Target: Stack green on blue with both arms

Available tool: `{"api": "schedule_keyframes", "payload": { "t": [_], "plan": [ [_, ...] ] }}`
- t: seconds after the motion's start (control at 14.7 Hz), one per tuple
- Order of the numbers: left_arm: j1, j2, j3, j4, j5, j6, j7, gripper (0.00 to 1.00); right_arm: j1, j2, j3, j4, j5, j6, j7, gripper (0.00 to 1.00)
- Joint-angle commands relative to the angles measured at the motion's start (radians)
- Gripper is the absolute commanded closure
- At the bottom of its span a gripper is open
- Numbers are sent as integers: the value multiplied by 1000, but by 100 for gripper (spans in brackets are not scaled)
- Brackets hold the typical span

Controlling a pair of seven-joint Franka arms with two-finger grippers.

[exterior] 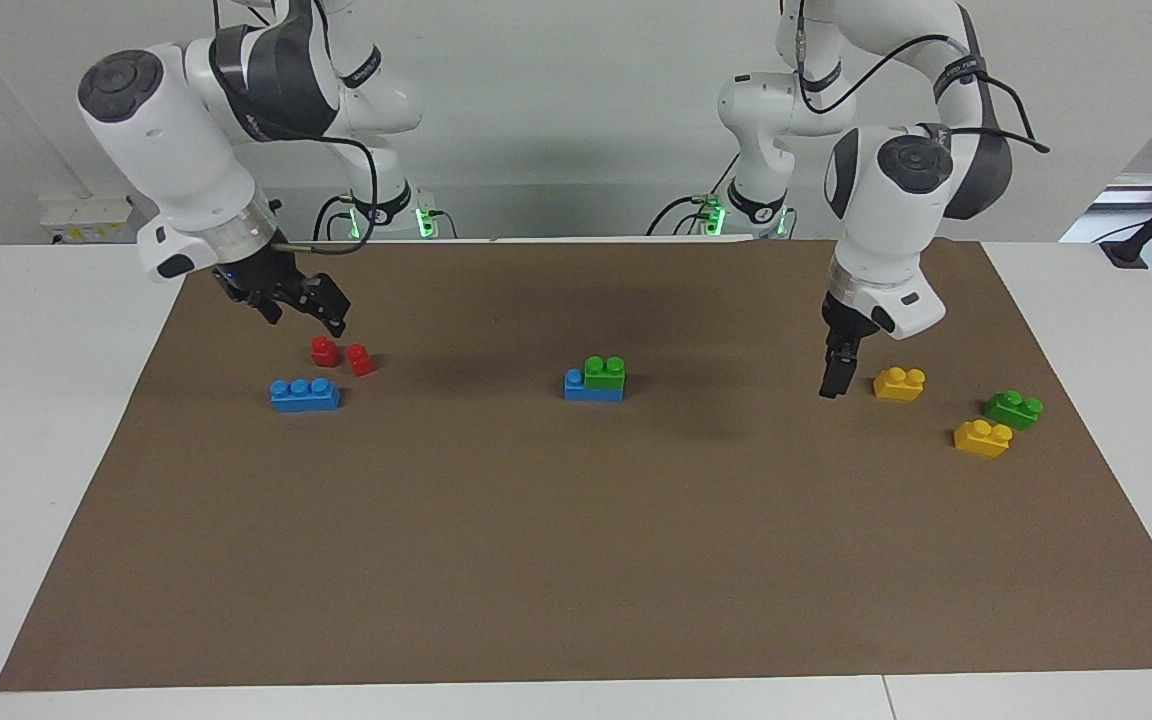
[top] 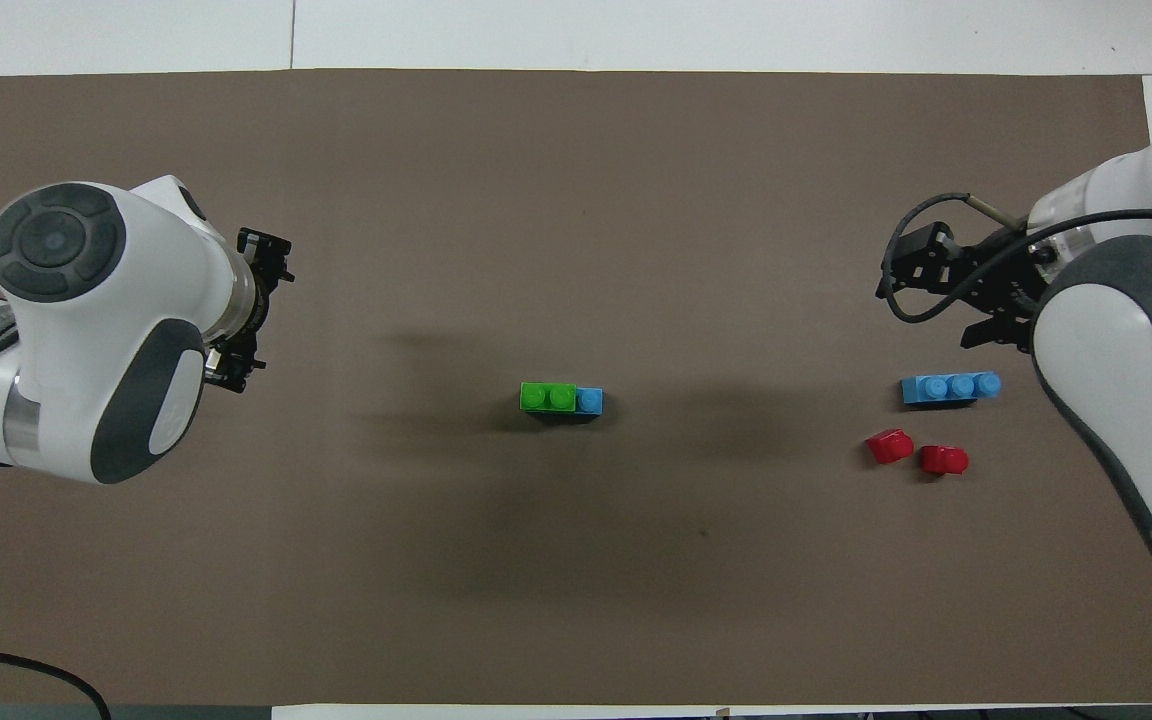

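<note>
two claws hang open and empty, left claw (exterior: 833, 378) at frame right, right claw (exterior: 288, 302) upper left; green brick (exterior: 604, 371) sits on blue brick (exterior: 591, 388) mid-frame, offset, seated flat

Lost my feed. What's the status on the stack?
Both grippers, left and right, open, empty, raised apart. Green brick seated on blue brick, mid-mat. Nothing in the way.
</note>
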State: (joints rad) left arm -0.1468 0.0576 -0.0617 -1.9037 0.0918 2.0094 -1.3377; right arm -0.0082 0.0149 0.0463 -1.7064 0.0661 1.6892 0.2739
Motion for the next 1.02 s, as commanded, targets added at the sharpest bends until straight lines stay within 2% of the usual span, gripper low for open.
{"api": "schedule_keyframes", "payload": {
  "t": [0.0,0.27,0.61,0.95],
  "plan": [
    [42,-39,-4,6,-56,-46,170,0,-9,-56,10,-2,-41,-42,-117,0],
    [98,-77,2,8,-57,-102,461,0,-62,-55,10,25,-42,-77,-277,0],
    [167,-120,3,44,-58,-221,963,0,-62,-52,12,33,-97,-91,-280,0],
    [185,-122,8,132,-58,-374,1271,0,-61,-52,12,34,-95,-97,-249,0]
  ]
}}
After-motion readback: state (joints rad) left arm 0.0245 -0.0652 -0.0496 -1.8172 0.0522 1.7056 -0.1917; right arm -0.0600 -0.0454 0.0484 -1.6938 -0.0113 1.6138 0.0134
